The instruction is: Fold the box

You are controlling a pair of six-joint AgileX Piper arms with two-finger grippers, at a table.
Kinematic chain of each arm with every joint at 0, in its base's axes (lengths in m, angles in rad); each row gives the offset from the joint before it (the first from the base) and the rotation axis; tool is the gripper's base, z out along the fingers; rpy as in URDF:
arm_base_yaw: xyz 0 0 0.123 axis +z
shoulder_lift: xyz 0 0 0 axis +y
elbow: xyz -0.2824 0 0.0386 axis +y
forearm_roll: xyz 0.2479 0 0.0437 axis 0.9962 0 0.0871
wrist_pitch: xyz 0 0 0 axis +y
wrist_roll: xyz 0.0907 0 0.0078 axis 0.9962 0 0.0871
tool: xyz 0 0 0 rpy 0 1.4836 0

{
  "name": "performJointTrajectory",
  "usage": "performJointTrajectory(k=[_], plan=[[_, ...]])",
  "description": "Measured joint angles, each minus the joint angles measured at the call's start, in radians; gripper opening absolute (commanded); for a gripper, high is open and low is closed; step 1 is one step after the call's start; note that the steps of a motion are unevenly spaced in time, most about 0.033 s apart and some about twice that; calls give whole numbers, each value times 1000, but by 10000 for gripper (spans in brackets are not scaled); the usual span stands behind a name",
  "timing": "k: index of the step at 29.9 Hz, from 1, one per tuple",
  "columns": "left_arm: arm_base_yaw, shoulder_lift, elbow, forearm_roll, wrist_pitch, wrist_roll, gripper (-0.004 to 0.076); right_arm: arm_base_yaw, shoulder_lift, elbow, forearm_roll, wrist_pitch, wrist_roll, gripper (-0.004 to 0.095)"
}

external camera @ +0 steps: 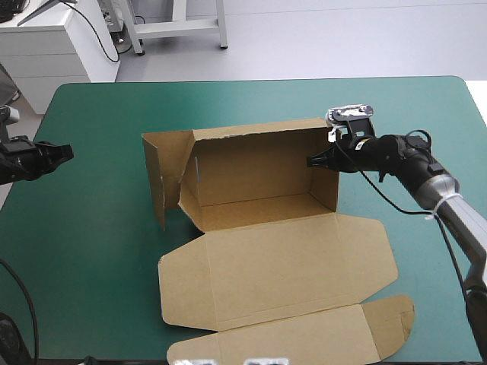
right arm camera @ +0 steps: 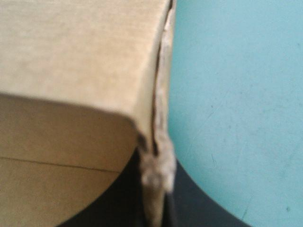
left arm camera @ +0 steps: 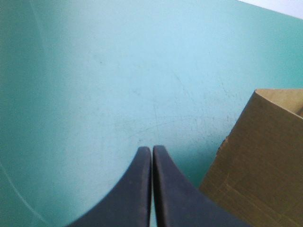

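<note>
Plainly, the right gripper (external camera: 312, 160) was the one at work: its black fingers were pinched almost together on the top edge of the right wall (external camera: 327, 169) of the box (external camera: 255, 179), one finger inside the tray and one outside. The right wrist view showed the board's frayed edge running between them. The left gripper (external camera: 67, 152) had its fingers pressed together on nothing and sat raised near the table's left edge, pointing toward the box.

The box lay mid-table with its long axis running left to right. The back wall and right wall were up, and the lid (external camera: 281, 262) lay flat toward the near edge. At the left end the side panel (external camera: 154, 179) stood swung outward rather than tucked in. That end faced the left gripper, which was the nearer arm to it, with a wide stretch of bare teal-green cover (external camera: 91, 251) between them.

I judged that any tuck there would be a push rightward along the long axis, while the right hold kept the tray steady. Room was open on the left and beyond the right wall. The near side was taken up by the lid, whose front flap (external camera: 384, 323) reached almost to the table's edge.
</note>
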Motion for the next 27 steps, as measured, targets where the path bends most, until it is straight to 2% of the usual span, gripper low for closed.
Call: performJointTrajectory(k=[4, 10, 12, 19, 27], plan=[[-2, 0, 53, -40, -20, 0, -8, 0, 46, -129, -39, 176, 40, -18], [-2, 0, 71, -44, -47, 0, -8, 0, 152, -355, -91, 509, 98, -17], [-2, 0, 71, -47, -48, 0, -8, 0, 190, -435, -98, 575, 116, -17], [-3, 0, 71, -51, -51, 0, -8, -8, 274, -581, -164, 612, 210, -17], [-3, 0, 71, -51, -60, 6, -8, -40, 323, -593, -149, 613, 213, -15]])
